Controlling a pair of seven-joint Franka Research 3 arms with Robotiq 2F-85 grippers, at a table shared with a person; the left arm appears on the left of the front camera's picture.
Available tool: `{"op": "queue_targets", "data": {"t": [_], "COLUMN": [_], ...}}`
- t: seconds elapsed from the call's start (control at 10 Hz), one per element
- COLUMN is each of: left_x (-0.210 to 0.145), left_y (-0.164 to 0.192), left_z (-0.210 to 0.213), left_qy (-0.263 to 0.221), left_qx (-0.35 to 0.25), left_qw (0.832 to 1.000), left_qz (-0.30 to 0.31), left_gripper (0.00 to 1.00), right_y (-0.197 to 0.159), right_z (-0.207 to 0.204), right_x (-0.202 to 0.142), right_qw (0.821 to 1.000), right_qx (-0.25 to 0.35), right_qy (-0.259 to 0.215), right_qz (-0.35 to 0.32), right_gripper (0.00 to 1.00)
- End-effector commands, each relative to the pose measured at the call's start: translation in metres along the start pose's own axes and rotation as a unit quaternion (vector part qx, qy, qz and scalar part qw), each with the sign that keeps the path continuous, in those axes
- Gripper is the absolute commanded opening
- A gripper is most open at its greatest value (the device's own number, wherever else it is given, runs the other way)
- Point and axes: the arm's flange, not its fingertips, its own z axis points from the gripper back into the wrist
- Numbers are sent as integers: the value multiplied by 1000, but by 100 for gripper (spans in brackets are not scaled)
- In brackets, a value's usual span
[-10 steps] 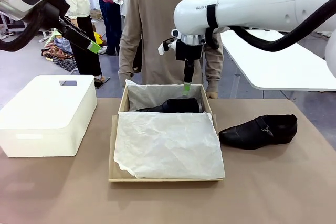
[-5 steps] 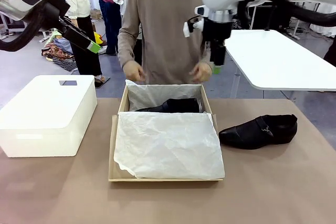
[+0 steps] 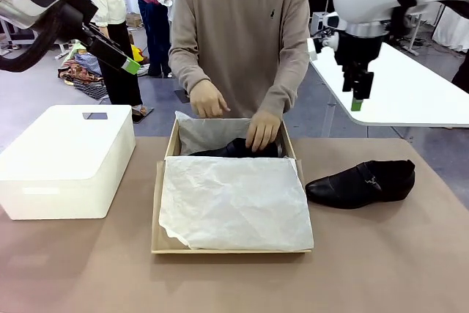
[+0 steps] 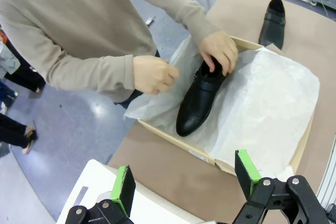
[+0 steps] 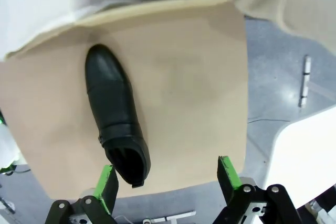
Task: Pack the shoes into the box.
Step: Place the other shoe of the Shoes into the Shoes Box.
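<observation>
Bare table (image 3: 381, 262) near and right of the box (image 3: 157, 218), first shoe (image 3: 238, 147) at its far end on tissue paper (image 3: 234, 203), a person's hand (image 3: 262, 131) on it, second shoe (image 3: 360, 182) on the table just right, left gripper (image 4: 186, 174) and right gripper (image 5: 167, 174) raised, wide open, empty.

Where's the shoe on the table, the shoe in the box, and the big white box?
shoe on the table (image 3: 360, 184), front view, its middle by the strap
shoe in the box (image 4: 197, 102), left wrist view, its toe half
white box (image 3: 62, 181), front view, its front wall

Your right gripper (image 5: 167, 177) hangs wide open over the table (image 5: 199, 87); you see one black shoe (image 5: 113, 103) lying near the box (image 5: 157, 8).
</observation>
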Motion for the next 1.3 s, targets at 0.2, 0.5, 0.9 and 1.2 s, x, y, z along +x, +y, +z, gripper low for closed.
{"op": "queue_targets", "data": {"t": [0.2, 0.5, 0.9, 1.2], "left_x": [-1, -1, -1, -1], "left_y": [0, 0, 0, 0], "left_z": [1, 1, 1, 1], "left_qy": [-6, -6, -6, -6], "left_qx": [-6, -6, -6, -6], "left_qw": [1000, 1000, 1000, 1000], "left_qz": [2, 2, 2, 2], "left_gripper": [100, 100, 100, 100], "right_y": [3, -1, -1, -1], "right_z": [-24, -21, -21, -21], "right_x": [-32, -29, -29, -29], "right_qw": [1000, 1000, 1000, 1000], "right_qx": [5, 10, 10, 10], "right_qy": [-31, -4, -4, -4], "right_qz": [3, -12, -12, -12], "right_gripper": [100, 100, 100, 100]}}
